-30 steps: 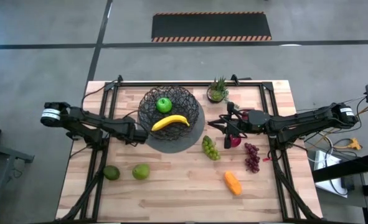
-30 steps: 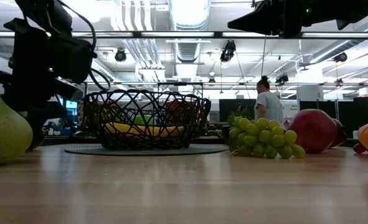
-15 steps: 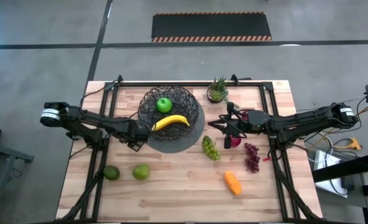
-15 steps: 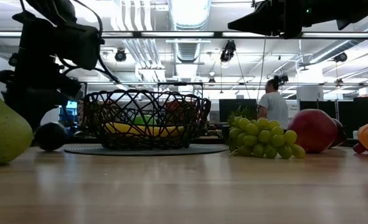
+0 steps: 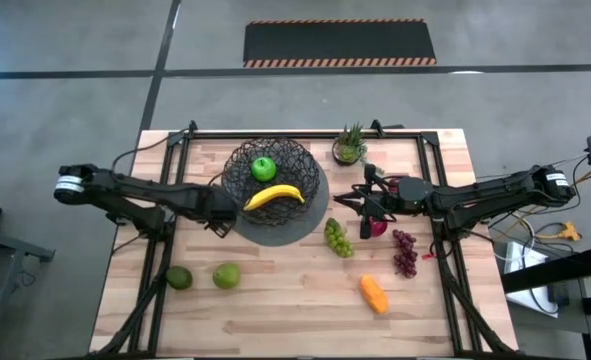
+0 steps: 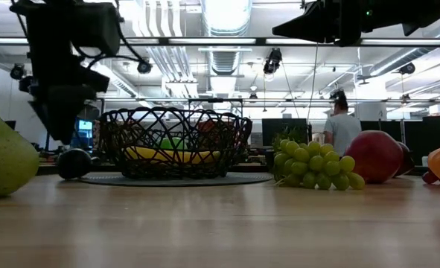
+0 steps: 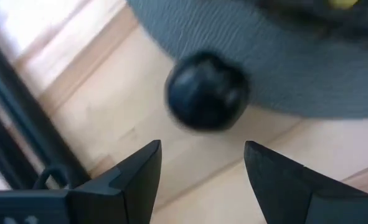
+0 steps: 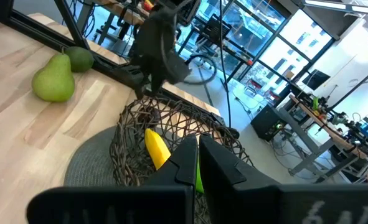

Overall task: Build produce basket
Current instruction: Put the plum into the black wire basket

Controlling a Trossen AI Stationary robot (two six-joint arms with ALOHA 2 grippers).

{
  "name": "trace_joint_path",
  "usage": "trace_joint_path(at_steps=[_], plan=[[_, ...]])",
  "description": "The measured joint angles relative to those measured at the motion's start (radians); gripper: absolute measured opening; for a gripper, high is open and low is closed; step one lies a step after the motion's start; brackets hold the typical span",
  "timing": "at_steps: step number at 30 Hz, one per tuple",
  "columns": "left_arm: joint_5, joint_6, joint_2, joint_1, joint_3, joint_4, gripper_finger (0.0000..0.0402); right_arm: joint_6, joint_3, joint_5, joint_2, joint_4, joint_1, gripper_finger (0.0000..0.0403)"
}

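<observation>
The black wire basket [image 5: 295, 165] stands on a grey round base [image 5: 275, 228] and holds a green apple [image 5: 263, 168] and a banana [image 5: 274, 196]. A dark round fruit [image 7: 207, 92] lies on the wood at the base's left edge [image 6: 74, 163]. My left gripper [image 7: 202, 168] hangs open above it, fingers pointing down, touching nothing [image 6: 59, 123]. My right gripper [image 8: 196, 155] is shut and empty, held level above the red apple [image 5: 378, 227]. Green grapes [image 5: 338, 238], purple grapes [image 5: 405, 252], an orange piece [image 5: 374, 294], a pear [image 5: 179, 278] and a round green fruit [image 5: 226, 275] lie on the table.
A small potted plant [image 5: 350, 146] stands at the far edge, right of the basket. Black frame rails [image 5: 170, 170] run along the table's left and right sides. Bare wood [image 5: 285, 300] lies between the green fruits and the orange piece. A person [image 6: 344, 123] is in the room behind.
My left gripper has risen from low beside the basket's base and turned about its own axis, its jaws staying open. The dark round fruit, hidden behind it a second ago, now shows on the table and has rolled slightly toward the basket.
</observation>
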Motion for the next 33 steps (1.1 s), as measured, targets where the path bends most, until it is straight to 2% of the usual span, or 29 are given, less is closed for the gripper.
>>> trace_joint_path(at_steps=[4, 8, 14, 18, 23, 28, 33], plan=[[-0.034, 0.042, -0.056, 0.000, -0.013, 0.060, 0.0215, 0.000, 0.000, 0.000, 0.000, -0.001, 0.000, 0.0009], [-0.070, 0.017, -0.091, 0.001, -0.027, 0.072, 0.0244, 0.000, 0.000, 0.000, 0.000, -0.001, 0.000, 0.0009], [-0.094, -0.027, -0.066, 0.002, -0.046, 0.082, 0.0311, 0.000, 0.000, 0.000, 0.000, -0.001, 0.000, 0.0009], [-0.094, 0.005, -0.024, 0.002, -0.052, 0.089, 0.0329, 0.000, 0.000, 0.000, 0.000, -0.001, 0.000, 0.0009], [-0.094, 0.113, 0.029, 0.002, -0.053, 0.116, 0.0331, 0.000, 0.000, 0.000, 0.000, -0.002, 0.000, 0.0009], [-0.095, 0.291, 0.061, 0.002, -0.060, 0.130, 0.0331, 0.001, 0.000, 0.000, 0.000, -0.003, 0.000, 0.0009], [-0.094, 0.388, 0.062, 0.002, -0.097, 0.216, 0.0331, 0.001, 0.000, 0.000, 0.000, -0.008, 0.000, 0.0009]])
